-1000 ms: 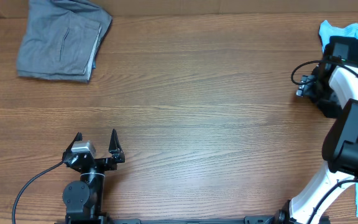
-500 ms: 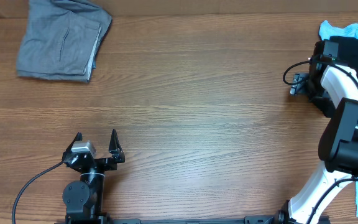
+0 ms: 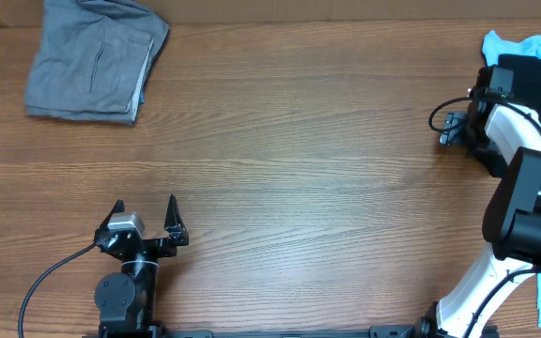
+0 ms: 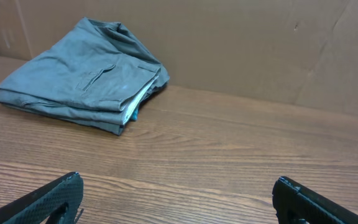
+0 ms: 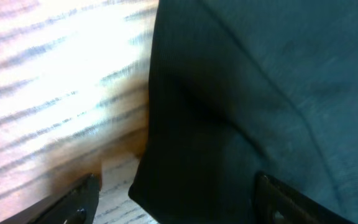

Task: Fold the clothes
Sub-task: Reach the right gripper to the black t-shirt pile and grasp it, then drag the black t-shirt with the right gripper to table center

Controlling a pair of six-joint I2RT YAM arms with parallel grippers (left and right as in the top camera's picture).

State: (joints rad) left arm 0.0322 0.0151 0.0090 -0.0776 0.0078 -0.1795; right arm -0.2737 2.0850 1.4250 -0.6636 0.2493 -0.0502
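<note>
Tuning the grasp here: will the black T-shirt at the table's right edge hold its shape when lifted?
Probably not: the black T-shirt lies in soft creases, so it would likely sag from a pinch. Its thin matte fabric looks light, probably not slippery.

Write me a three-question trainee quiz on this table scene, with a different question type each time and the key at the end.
1. True or false: the left gripper stands open, apart from the grey folded garment.
2. Multiple choice: in the right wrist view, what lies between the right gripper fingers?
A. an edge of the black T-shirt
B. the grey folded garment
C. bare wood only
3. Short answer: in the overhead view, what colour is the cloth showing past the far edge of the black T-shirt?

Key: 1 true; 2 A; 3 light blue.
</note>
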